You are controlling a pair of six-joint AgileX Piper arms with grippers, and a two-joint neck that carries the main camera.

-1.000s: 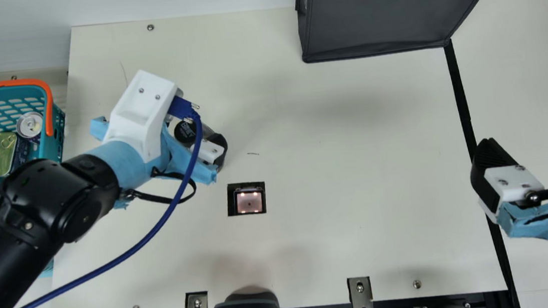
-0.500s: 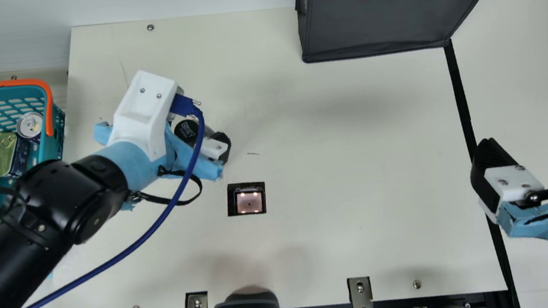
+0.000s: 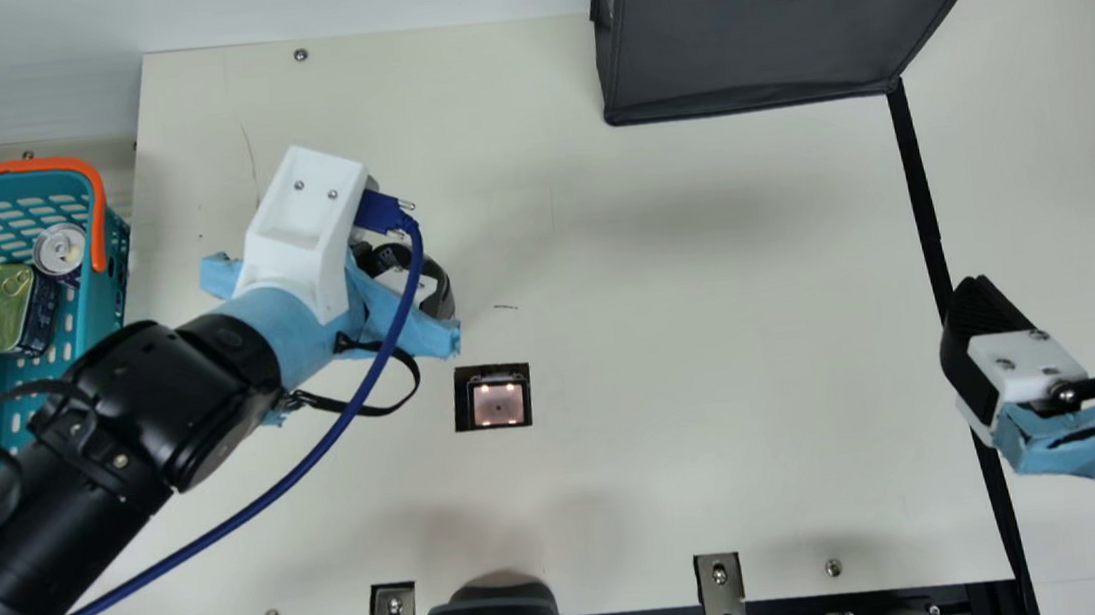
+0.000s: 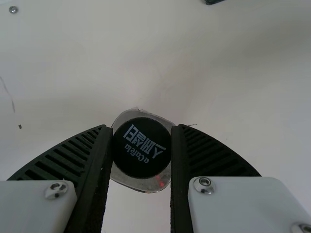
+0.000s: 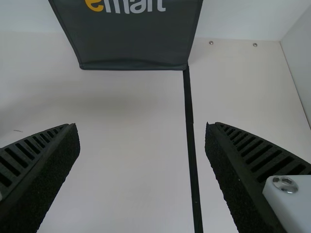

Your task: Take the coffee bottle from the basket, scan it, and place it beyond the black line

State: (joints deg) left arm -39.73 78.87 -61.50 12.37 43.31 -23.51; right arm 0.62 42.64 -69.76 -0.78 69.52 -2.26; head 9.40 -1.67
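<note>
In the main view my left gripper point(image 3: 403, 271) hangs above the table left of and behind the scanner window point(image 3: 497, 400), largely covering the bottle. In the left wrist view my left gripper point(image 4: 142, 145) is shut on the coffee bottle point(image 4: 141, 147), whose black cap faces the camera between the two ribbed fingers. My right gripper point(image 3: 1069, 295) stands open by the black line point(image 3: 915, 182) at the main view's right. The right wrist view has my right gripper point(image 5: 142, 133) with its fingers wide apart and the black line point(image 5: 190, 116) running between them.
A teal basket point(image 3: 109, 289) with an orange handle, holding a gold tin point(image 3: 3, 308) and a can point(image 3: 60, 250), stands at the left. A dark bag point(image 3: 744, 47) sits at the back, its corner at the black line. A blue cable point(image 3: 311, 456) trails from my left wrist.
My left arm has shifted a little to the right, away from the basket, with the bottle still in its gripper. My right arm has stayed where it was.
</note>
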